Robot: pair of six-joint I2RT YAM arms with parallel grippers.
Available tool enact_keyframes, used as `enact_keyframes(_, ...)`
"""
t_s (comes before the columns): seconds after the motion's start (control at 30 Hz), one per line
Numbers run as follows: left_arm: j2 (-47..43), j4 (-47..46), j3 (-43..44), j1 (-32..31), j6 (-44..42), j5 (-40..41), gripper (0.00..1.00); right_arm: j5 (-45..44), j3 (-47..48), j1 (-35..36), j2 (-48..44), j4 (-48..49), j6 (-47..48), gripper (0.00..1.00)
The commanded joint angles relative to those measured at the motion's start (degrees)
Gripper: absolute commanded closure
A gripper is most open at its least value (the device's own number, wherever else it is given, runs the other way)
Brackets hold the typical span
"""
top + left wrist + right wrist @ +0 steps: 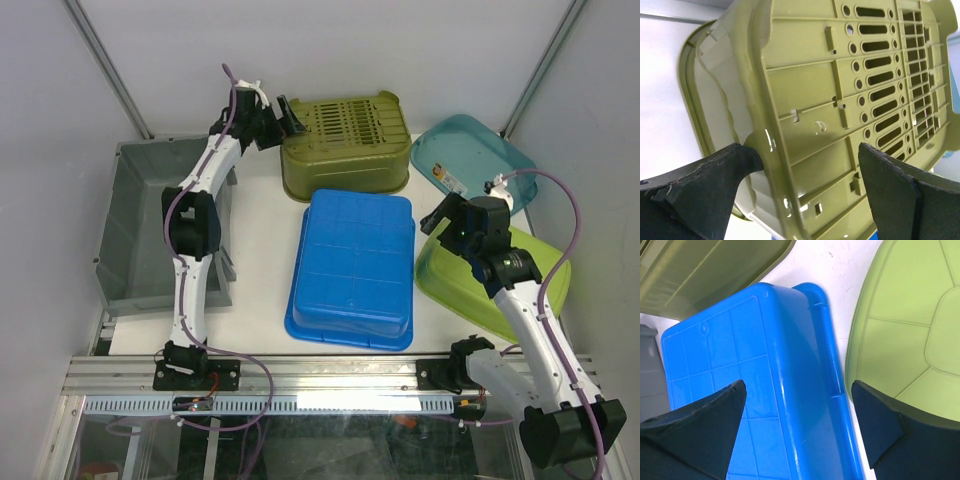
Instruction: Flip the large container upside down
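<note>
Top external: left fingers (705, 185) spread either side of the 11 o'clock corner of the olive crate (345, 150), probably lining up; right fingers (700, 425) apart, empty.

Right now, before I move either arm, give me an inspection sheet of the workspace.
Surface: white table, no spills seen.
Job's things: olive slotted container, bottom up at the far edge.
Clutter: blue container bottom up in the middle; lime container bottom up on the right; teal container far right; grey bin open side up on the left.
Grippers: left claw open, astride the olive slotted container's left corner; right claw open, above the gap between the blue container and the lime container, holding nothing.
Cables: purple cables loop along both arms; no snag seen.
Surroundings: white walls, metal frame posts.
</note>
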State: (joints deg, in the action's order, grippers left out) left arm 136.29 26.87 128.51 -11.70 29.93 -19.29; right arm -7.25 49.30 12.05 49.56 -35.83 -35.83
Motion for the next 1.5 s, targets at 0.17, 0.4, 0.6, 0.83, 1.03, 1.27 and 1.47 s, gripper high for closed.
enact_keyframes(0.17,1.7,-7.2,3.8,-3.1,2.1,-7.9,0.01,-3.2,1.4,-1.4,-0.6,2.5,-0.1,0.09)
enact_keyframes(0.4,-6.4,-4.6,-0.9,-3.1,-0.6,-2.3,0.01,-3.0,2.3,-1.9,-2.1,1.3,-0.5,0.09)
enact_keyframes(0.6,-19.9,-0.1,-5.4,-3.1,-5.8,4.6,0.01,-2.1,2.0,-2.0,-5.4,0.4,-1.3,0.09)
enact_keyframes(0.83,-38.0,7.8,-18.1,-3.1,-10.7,18.4,0.01,0.7,0.6,-2.0,-8.7,0.0,-2.7,0.09)
enact_keyframes(1.03,-48.5,15.8,-32.6,-3.1,-14.2,34.9,0.01,3.1,-0.4,-2.0,-9.0,0.4,-3.4,0.09)
enact_keyframes(1.27,-52.4,16.0,-46.7,-3.1,-14.0,37.0,0.01,4.8,0.4,-2.0,-7.8,1.0,-3.6,0.09)
enact_keyframes(1.47,-51.0,12.2,-55.3,-2.2,-12.6,34.6,0.1,4.9,0.5,-2.0,-8.3,0.7,-3.7,0.1)
